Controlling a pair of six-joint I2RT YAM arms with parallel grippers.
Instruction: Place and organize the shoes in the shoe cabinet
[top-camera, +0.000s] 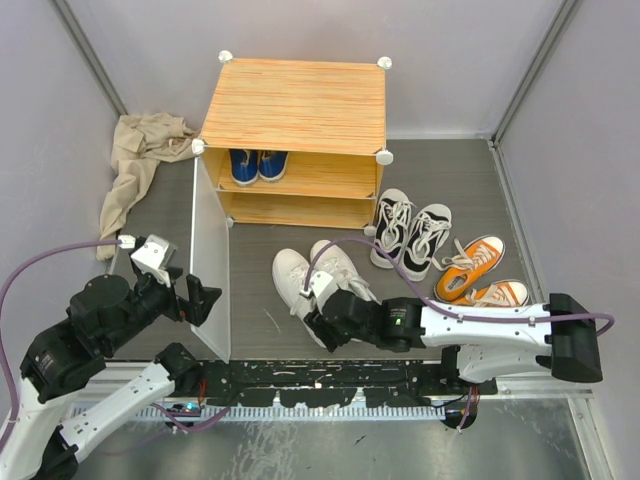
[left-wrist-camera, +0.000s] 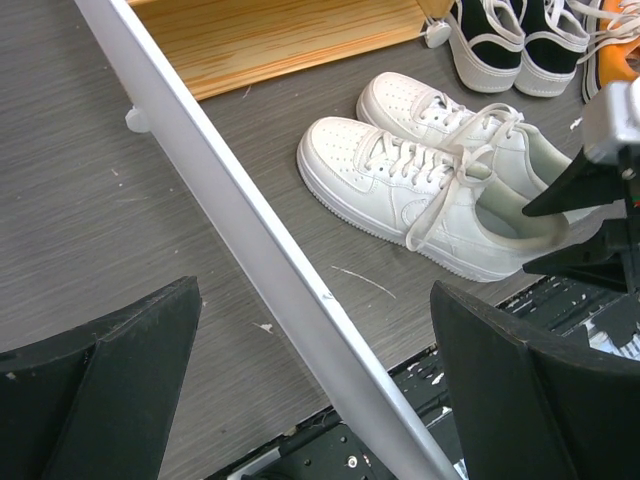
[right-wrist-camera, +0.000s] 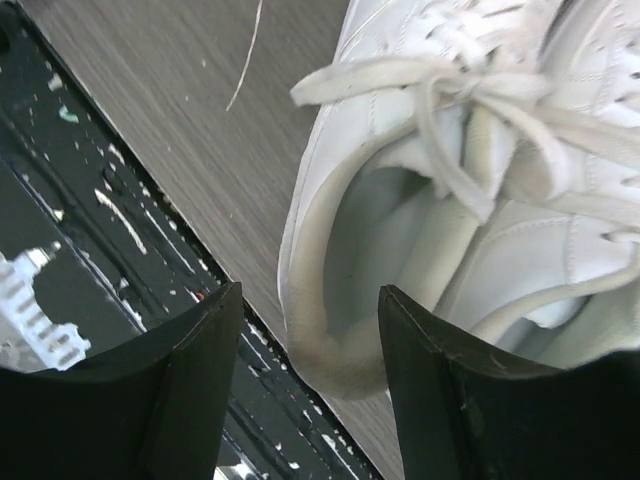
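The shoe cabinet (top-camera: 295, 105) stands at the back with its pale door panel (top-camera: 210, 260) swung open toward me. Blue shoes (top-camera: 257, 164) sit on its upper shelf. Two white sneakers (top-camera: 300, 282) lie on the floor in front. My left gripper (top-camera: 203, 300) is open, its fingers either side of the door's free edge (left-wrist-camera: 250, 250). My right gripper (top-camera: 318, 325) is open, its fingers straddling the heel of the left white sneaker (right-wrist-camera: 330, 340). Black high-tops (top-camera: 410, 235) and orange sneakers (top-camera: 470, 265) stand to the right.
A beige cloth (top-camera: 135, 160) lies crumpled at the back left by the wall. Grey walls close in both sides. The black mounting rail (top-camera: 300, 385) runs along the near edge, right behind the white sneaker's heel.
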